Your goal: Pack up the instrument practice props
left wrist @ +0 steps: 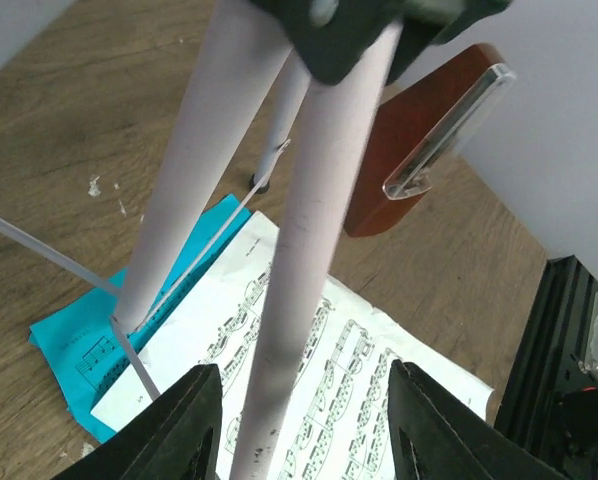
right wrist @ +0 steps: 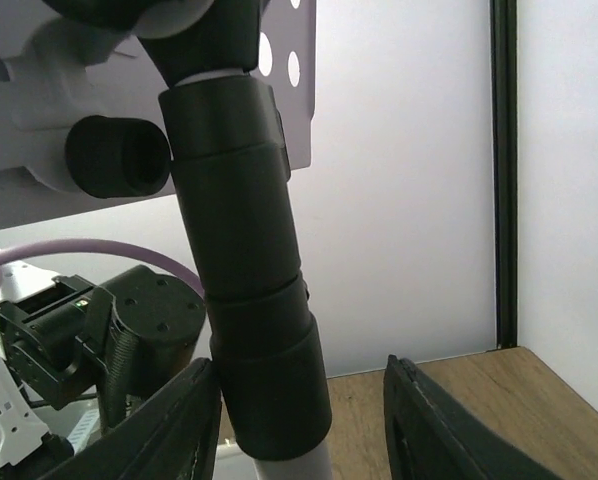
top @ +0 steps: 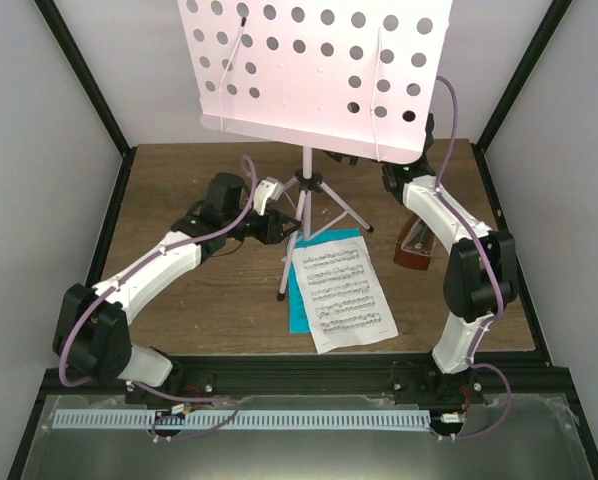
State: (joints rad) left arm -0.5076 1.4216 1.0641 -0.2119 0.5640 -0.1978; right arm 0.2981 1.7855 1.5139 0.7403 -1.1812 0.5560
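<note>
**Top view:** 1 pale pink music stand [top: 304, 190] stands upright mid-table [top: 179, 180], pole vertical, its 3 legs splayed. Its hole-dotted desk [top: 309, 70] tilts over both arms. 2 sheets lie flat in front: white sheet [top: 344, 295] overlapping cyan sheet [top: 297, 305], long sides roughly front to back. 1 brown metronome [top: 414, 250], pyramid-shaped w/ clear cover, sits right of the stand.

**L wrist view:** left gripper [left wrist: 301, 375] is abt half open, straddling a smooth pink tube [left wrist: 299, 280]. There is a gap at one finger and no grip.

**R wrist view:** right gripper [right wrist: 299, 365] is likewise part open around the pole's black collar [right wrist: 239, 230], also w/ a gap at one finger and holding nothing.
</note>
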